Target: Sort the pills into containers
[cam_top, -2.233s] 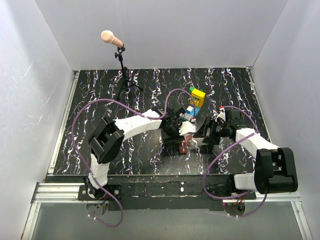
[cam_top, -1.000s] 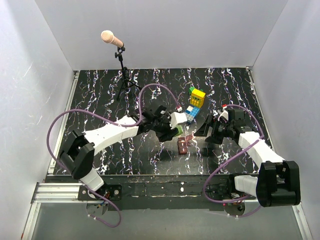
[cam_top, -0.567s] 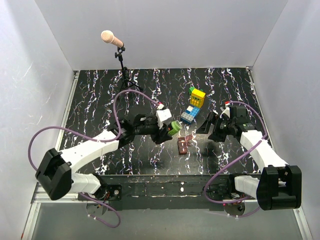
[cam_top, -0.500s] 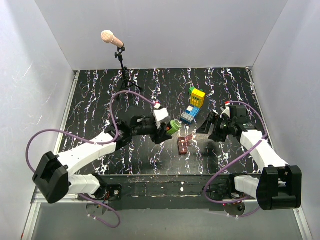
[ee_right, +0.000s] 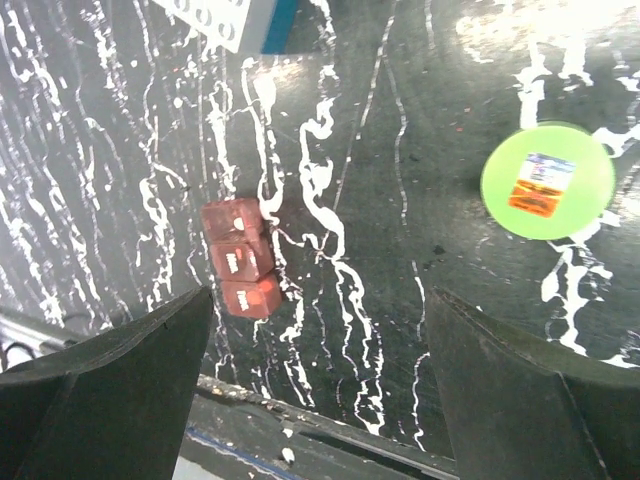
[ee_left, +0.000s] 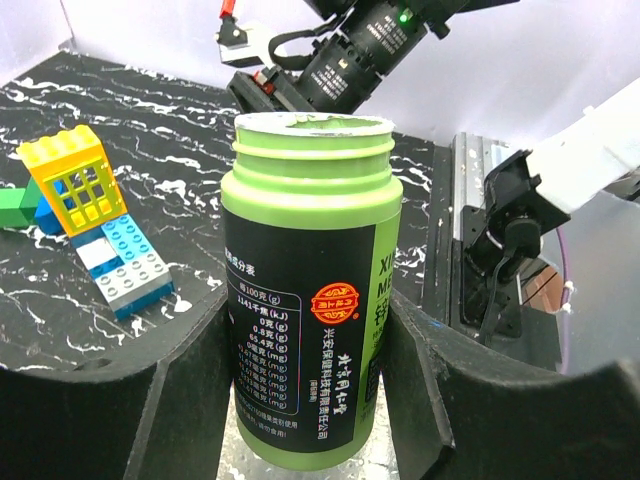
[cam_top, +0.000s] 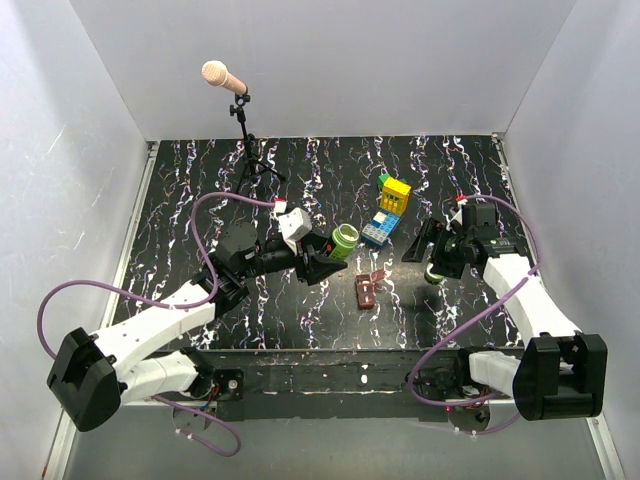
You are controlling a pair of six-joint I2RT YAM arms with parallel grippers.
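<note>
Green bottle (ee_left: 305,200): uncapped, gripped by the left gripper (cam_top: 330,255) above the bench (cam_top: 200,200).
Red-brown box (ee_right: 240,258): lay on the bench between both arms.
Right gripper (ee_right: 315,340): stood wide, holding nothing, above a green cap (ee_right: 547,180).

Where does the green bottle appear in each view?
Top external: green bottle near the centre, tilted, in the left gripper.
Left wrist: the bottle fills the centre, between the fingers.
Right wrist: not in it.
Shared landmark: toy brick stack, at left for the left wrist, top edge for the right wrist.
</note>
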